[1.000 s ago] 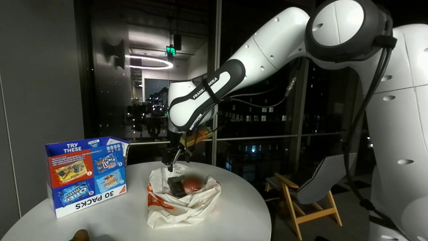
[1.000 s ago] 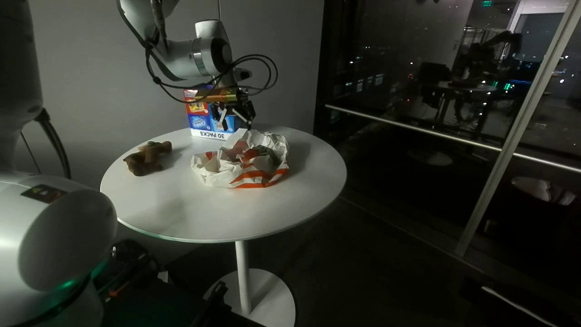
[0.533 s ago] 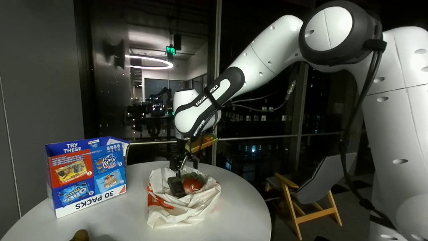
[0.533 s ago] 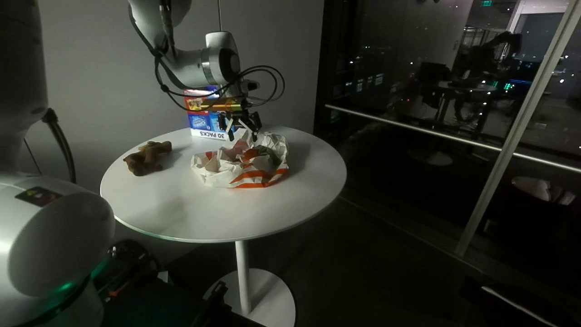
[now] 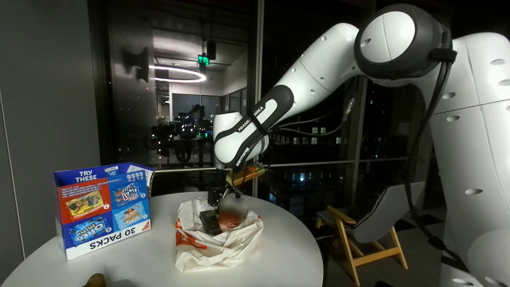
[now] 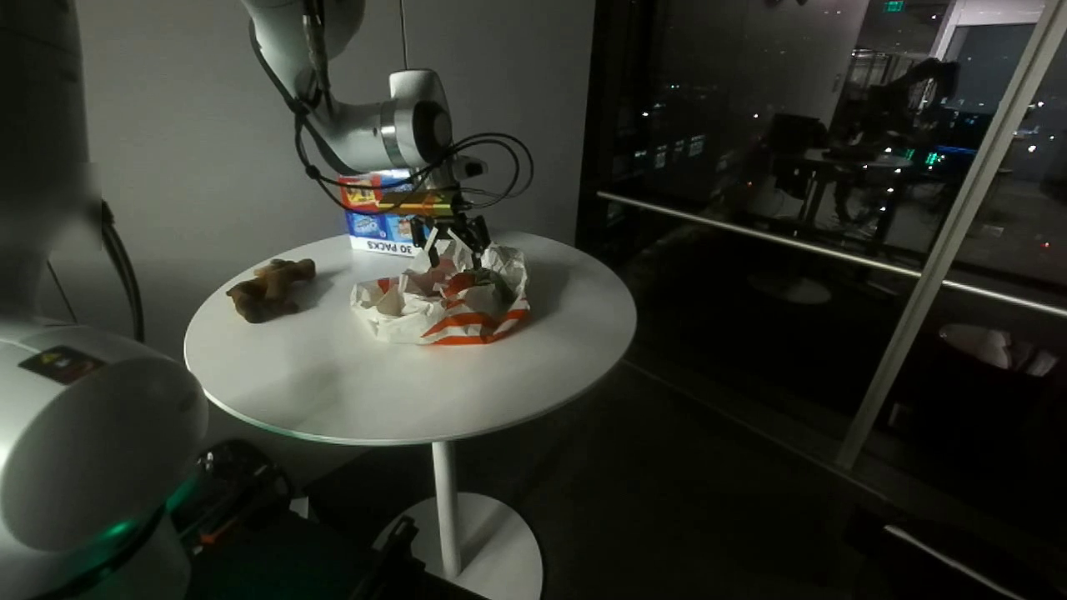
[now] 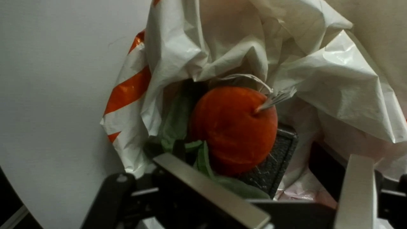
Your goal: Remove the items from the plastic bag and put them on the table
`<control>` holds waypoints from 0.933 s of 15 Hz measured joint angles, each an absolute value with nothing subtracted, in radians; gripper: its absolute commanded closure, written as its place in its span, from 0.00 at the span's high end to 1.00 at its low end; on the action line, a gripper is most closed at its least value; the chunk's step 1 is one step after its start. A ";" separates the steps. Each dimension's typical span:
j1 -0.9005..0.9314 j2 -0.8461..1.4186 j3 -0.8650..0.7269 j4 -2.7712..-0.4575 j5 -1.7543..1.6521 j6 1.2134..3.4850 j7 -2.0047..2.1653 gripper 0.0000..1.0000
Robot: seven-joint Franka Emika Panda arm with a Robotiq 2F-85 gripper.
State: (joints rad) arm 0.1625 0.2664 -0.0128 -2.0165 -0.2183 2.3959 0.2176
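The hand [image 6: 456,260] hangs spread, empty, over the bag [image 5: 221,253] on the table [image 6: 358,383]; in the wrist view the ball [image 7: 233,130] lies inside, the block [image 7: 282,156] showing to its right. Closing could nip the loose bag and drag it; the round ball might slip.

In both exterior views you have a snack carton [image 5: 104,213] (its "30 PACKS" lettering stands upside down). In an exterior view you have a wooden-framed grey lounge chair [image 5: 376,223], a ring light [image 5: 202,76] and a green exit sign [image 5: 203,59].
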 measured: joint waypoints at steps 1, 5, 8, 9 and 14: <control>0.161 0.269 -0.012 -2.017 -0.207 2.396 0.217 1.00; 0.159 0.274 -0.007 -2.017 -0.187 2.397 0.217 1.00; 0.159 0.280 -0.007 -2.019 -0.187 2.396 0.217 1.00; 0.158 0.287 -0.007 -2.019 -0.187 2.396 0.217 1.00; 0.152 0.328 -0.009 -2.016 -0.188 2.405 0.217 0.75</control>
State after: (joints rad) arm 0.1522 0.3281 -0.0095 -2.0163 -0.1877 2.4055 0.2169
